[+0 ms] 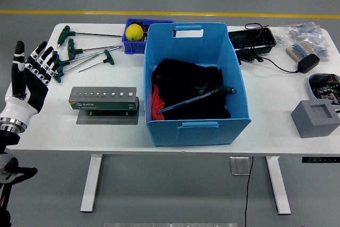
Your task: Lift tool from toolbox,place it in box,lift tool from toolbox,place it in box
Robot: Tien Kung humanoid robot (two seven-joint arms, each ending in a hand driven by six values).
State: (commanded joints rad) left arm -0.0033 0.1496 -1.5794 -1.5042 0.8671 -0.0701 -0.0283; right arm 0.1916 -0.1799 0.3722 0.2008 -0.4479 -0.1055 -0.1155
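Observation:
A large blue box stands mid-table with black cloth and two green-handled T-wrenches lying inside. Several more green-handled T-wrenches lie loose on the table at the back left. A grey tool stand with a row of holes sits left of the box. My left hand hovers at the table's left edge, fingers spread, holding nothing, just left of the loose wrenches. My right hand is out of view.
A small blue bin with a yellow ball sits behind the box. At the right are a black tray, cables, a charger and a grey block.

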